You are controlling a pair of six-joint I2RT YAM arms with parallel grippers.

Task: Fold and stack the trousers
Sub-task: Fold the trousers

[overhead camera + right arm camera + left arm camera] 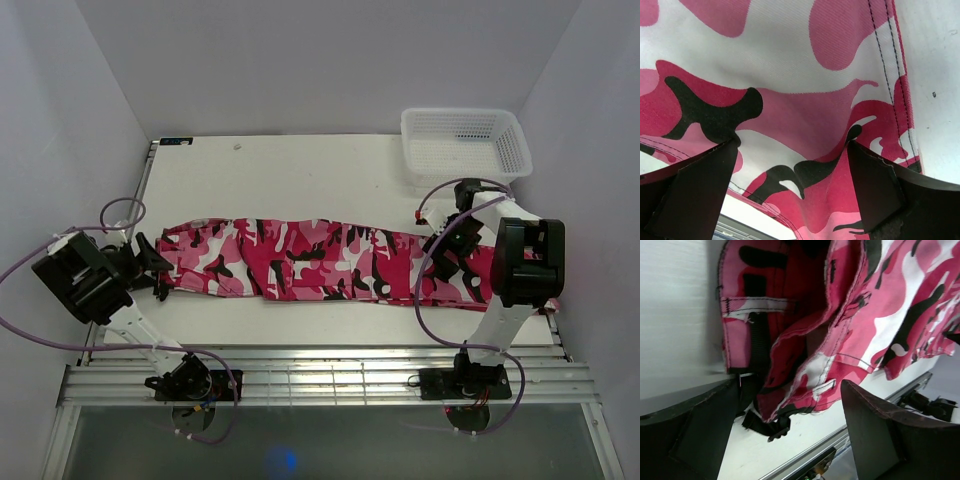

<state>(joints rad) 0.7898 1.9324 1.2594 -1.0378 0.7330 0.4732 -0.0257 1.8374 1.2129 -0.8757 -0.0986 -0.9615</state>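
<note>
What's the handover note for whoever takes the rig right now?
Left hand: open at the waistband end of the trousers, holding nothing.
Right hand: open over the other end, holding nothing.
Trousers: stretched out in a long strip across the table; the basket sits at the far right corner.
Done: laid out flat.
Left: fold crosswise, then stack.

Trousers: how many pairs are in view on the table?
1. The trousers lie stretched across the table, waistband end at the open left gripper, other end under the open right gripper. No second pair shows; none seems hidden.
</note>
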